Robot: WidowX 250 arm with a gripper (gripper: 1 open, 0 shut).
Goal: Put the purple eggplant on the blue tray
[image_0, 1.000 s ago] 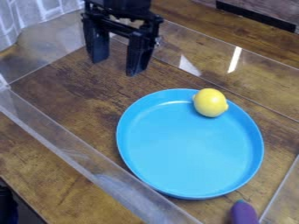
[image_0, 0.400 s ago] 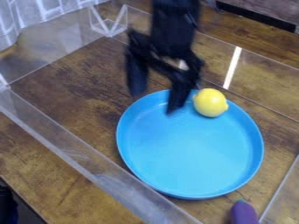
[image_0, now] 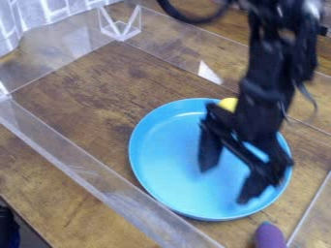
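Observation:
The blue tray (image_0: 162,155) lies on the wooden table, right of centre. My gripper (image_0: 238,174) hangs low over the tray's right part, fingers pointing down and spread open with nothing between them. One finger (image_0: 210,152) stands over the tray's middle, the other near its right rim. The purple eggplant (image_0: 269,235) shows only as a purple tip at the bottom edge, in front of the tray and the gripper. A yellow lemon (image_0: 226,104) peeks out behind the arm at the tray's far rim, mostly hidden.
A clear plastic wall (image_0: 77,179) runs along the left and front of the wooden table (image_0: 91,92). A clear triangular piece (image_0: 123,19) stands at the back.
The arm has swept from the back left toward the front right and come down, from behind the tray to low over its right part. It stayed open. It now hides most of the lemon.

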